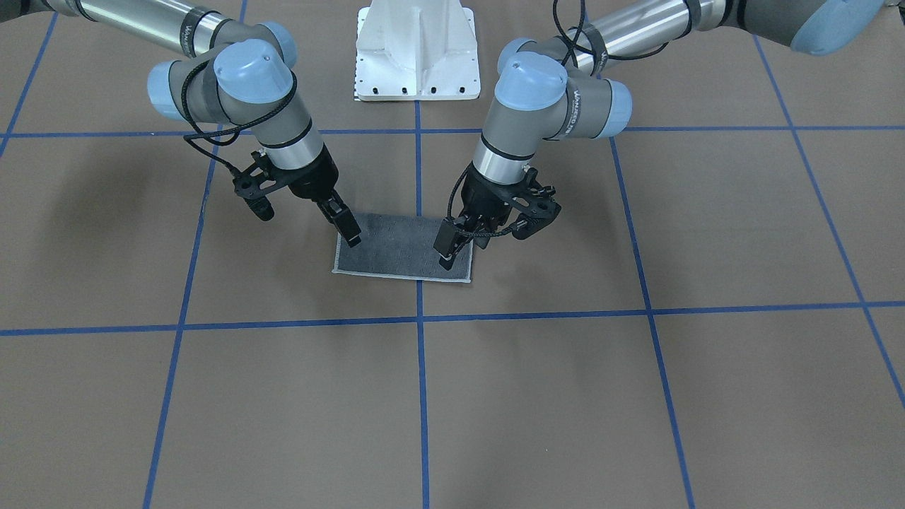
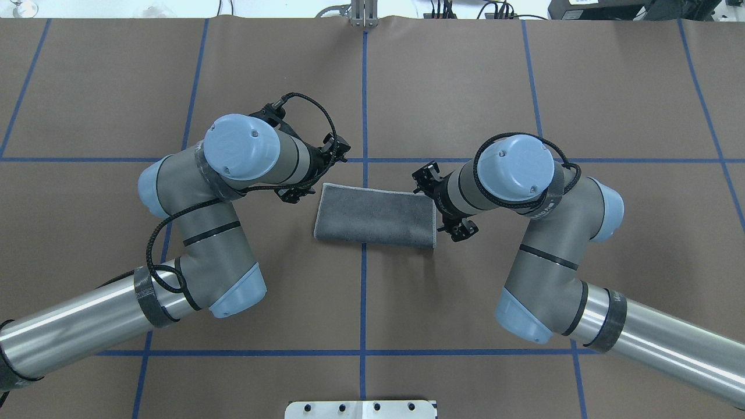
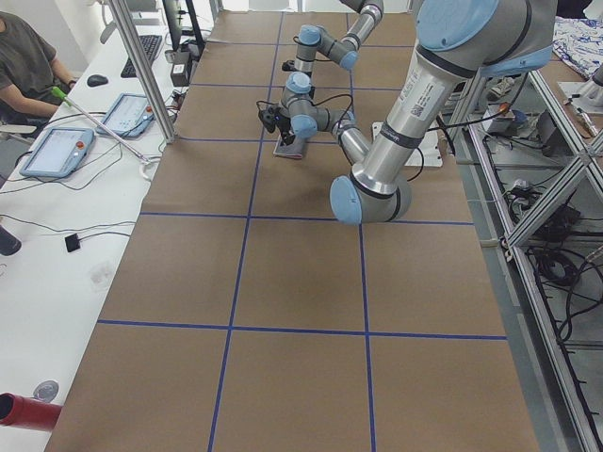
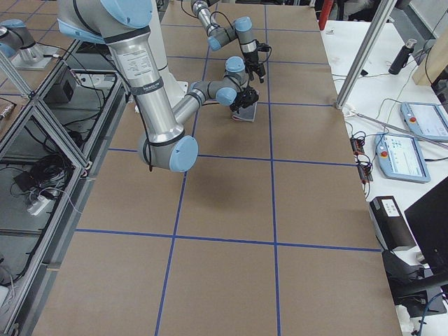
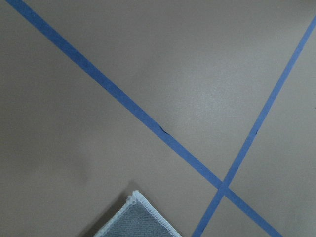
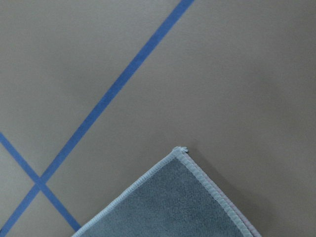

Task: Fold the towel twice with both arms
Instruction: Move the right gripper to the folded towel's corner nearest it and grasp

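Looking at the towel [image 1: 399, 247]: it lies flat on the bench [image 1: 636, 396] as a rectangle, dark grey face up, light grey edging around it, no pink showing. It straddles the middle blue tape line [image 1: 419, 311], just in front of the white pedestal base [image 1: 417, 49]. Left arm [image 2: 198, 233] and right arm [image 2: 547, 256] both lean in toward it, one at each short end. Right pincer [image 1: 351, 237] points down at its end of the towel, tip over the short edge. Left pincer [image 1: 447, 260] is low over the opposite end, near the corner farthest from the base. Neither tip touches the cloth. Fingers are spread on both pincers. Each wrist camera shows only a towel corner, grey side up, plus tape on bare bench.
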Motion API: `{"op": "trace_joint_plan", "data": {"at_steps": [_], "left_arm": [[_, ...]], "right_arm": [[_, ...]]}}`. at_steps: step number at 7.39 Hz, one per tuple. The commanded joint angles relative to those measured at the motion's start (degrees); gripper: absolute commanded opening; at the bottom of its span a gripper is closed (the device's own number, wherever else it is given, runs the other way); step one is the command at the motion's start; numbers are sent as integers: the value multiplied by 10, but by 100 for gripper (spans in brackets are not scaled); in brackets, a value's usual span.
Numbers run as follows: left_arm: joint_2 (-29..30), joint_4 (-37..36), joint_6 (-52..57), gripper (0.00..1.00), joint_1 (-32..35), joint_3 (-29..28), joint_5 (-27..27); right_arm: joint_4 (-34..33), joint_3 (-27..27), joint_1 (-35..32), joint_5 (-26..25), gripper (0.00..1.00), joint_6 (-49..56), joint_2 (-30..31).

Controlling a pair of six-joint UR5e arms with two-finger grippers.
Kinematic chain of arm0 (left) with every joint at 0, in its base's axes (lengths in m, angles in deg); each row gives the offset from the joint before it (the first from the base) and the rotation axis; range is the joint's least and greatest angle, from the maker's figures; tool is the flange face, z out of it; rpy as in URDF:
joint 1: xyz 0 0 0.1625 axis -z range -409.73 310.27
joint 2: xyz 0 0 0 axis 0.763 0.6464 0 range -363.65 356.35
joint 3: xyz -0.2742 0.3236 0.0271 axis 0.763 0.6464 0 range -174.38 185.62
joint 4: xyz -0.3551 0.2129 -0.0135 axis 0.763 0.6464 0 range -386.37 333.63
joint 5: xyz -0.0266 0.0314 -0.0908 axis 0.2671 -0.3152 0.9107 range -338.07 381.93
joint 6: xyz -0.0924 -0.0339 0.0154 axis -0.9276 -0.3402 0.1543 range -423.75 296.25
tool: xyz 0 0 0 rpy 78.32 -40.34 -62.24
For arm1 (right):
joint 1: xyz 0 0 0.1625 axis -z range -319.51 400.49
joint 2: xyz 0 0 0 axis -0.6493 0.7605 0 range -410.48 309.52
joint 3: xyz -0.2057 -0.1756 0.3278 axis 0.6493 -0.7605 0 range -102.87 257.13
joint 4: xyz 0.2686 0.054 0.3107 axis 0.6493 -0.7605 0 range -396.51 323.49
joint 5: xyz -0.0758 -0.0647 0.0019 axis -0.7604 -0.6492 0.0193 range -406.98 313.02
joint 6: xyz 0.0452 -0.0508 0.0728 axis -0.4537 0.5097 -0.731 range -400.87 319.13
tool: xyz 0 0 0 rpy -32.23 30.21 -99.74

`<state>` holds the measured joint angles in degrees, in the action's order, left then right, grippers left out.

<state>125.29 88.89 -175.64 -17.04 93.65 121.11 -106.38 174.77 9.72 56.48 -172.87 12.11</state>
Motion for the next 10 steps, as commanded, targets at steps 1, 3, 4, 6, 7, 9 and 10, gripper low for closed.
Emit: {"op": "trace_joint_plan", "data": {"at_steps": [1,3,4,6,7,9,10], "left_arm": [[0,-2,0,92,3,1,6],[0,-3,-1,92,2,2,6],[0,-3,-1,92,2,2,5],[0,-3,-2,92,1,1,5],[0,-3,-3,92,-2,0,5],[0,-2,-6,92,-3,-3,2],[0,0,-6,92,-3,-4,2]], "right_arm": [[0,3,38,-65,70,-129,9],[-1,3,44,-65,62,-138,10],[-2,4,49,-59,55,-137,14],[-5,3,57,-59,51,-138,16],[-5,4,57,-59,50,-138,18],[-6,5,65,-61,50,-138,20],[-7,12,66,-59,50,-138,20]]}}
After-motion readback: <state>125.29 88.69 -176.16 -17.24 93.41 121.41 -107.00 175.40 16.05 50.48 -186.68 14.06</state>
